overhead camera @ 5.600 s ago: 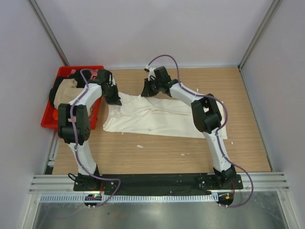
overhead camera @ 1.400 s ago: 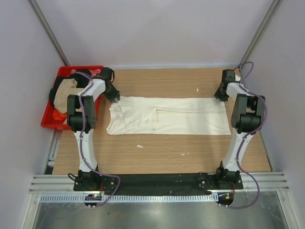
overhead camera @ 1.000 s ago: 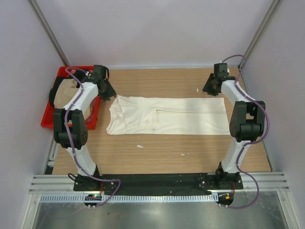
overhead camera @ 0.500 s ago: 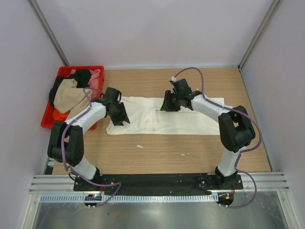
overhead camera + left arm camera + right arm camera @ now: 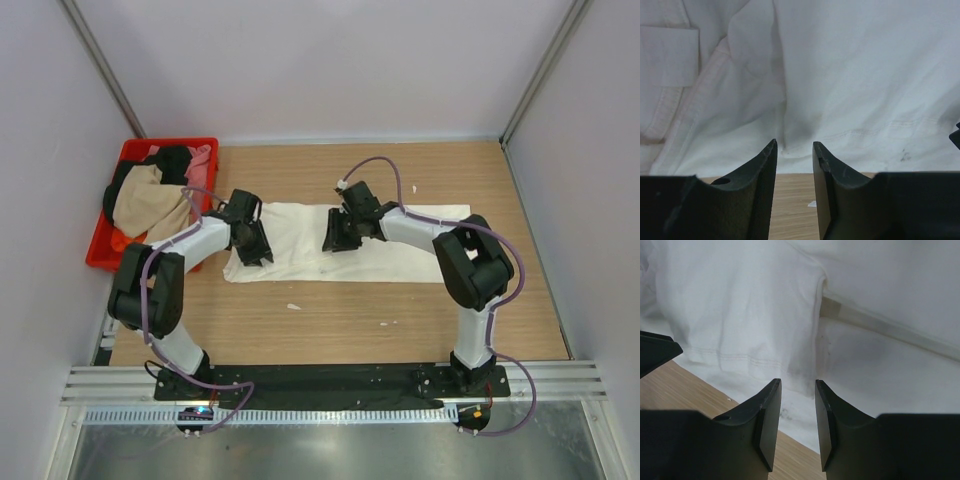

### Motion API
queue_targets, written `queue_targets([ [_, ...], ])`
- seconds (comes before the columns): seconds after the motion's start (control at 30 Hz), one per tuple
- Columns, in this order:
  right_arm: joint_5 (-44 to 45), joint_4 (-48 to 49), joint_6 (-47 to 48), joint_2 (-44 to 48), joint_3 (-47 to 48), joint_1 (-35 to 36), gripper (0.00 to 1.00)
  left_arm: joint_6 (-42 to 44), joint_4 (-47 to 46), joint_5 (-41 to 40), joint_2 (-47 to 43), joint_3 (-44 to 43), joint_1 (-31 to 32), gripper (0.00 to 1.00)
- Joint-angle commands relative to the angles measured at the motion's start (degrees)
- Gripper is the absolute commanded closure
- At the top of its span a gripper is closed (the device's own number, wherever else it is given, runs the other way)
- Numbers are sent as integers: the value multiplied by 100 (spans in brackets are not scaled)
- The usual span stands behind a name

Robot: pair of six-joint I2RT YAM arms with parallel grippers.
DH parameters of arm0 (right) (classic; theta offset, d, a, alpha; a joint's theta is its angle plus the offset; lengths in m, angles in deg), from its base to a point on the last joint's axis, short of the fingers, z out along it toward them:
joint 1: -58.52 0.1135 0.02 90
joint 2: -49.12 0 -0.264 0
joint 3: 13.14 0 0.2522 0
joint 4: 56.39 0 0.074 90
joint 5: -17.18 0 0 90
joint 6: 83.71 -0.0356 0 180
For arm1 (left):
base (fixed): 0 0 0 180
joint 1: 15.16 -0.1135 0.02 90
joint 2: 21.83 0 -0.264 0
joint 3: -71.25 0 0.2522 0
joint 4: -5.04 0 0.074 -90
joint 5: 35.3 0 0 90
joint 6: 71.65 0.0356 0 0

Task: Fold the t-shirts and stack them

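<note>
A long cream t-shirt [image 5: 400,255] lies flat across the middle of the table, folded into a strip. My left gripper [image 5: 252,250] is open and empty over its left end, near the front hem [image 5: 850,135]. My right gripper [image 5: 333,238] is open and empty over the shirt's middle, by a sleeve edge [image 5: 821,305]. The cloth shows close under both pairs of fingers in the left wrist view [image 5: 795,150] and the right wrist view [image 5: 797,385]; nothing is held between the jaws. More shirts, tan [image 5: 145,205], black [image 5: 172,160], pink [image 5: 200,158] and orange, lie heaped in the crate.
A red plastic crate [image 5: 105,248] stands at the back left of the wooden table [image 5: 330,320]. Small white scraps [image 5: 293,306] lie on the wood in front of the shirt. Grey walls close in the sides and back.
Both arms came in from the far corners to the shirt's middle and left part. In the last half second the right gripper moved slightly left and the left one barely shifted. The shirt stays spread flat.
</note>
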Motion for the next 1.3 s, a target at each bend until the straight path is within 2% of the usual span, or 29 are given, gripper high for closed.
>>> queue_targets([
  [0.0,152,200,14,-18,-64,82,61,-69,-334,-69,143,-3,11,65],
  [0.27,398,121,23,-9,-99,179,64,-165,-334,-113,293,-30,90,72],
  [0.4,363,147,-4,-62,-82,196,66,-183,-326,-122,328,-65,134,85],
  [0.5,354,156,-12,-36,-73,205,77,-200,-238,-148,285,-118,142,98],
  [0.53,354,147,-21,17,-73,196,85,-218,-194,-166,250,-161,142,100],
  [0.63,293,138,-21,131,-20,196,96,-270,43,-253,39,-311,186,100],
  [0.7,292,103,-21,184,6,196,99,-306,210,-350,-189,-390,221,100],
  [0.87,284,6,-56,263,50,196,99,-411,526,-614,-515,-566,318,100],
  [1.27,354,-55,-118,650,-143,196,99,-455,685,-746,-507,-364,432,100],
])
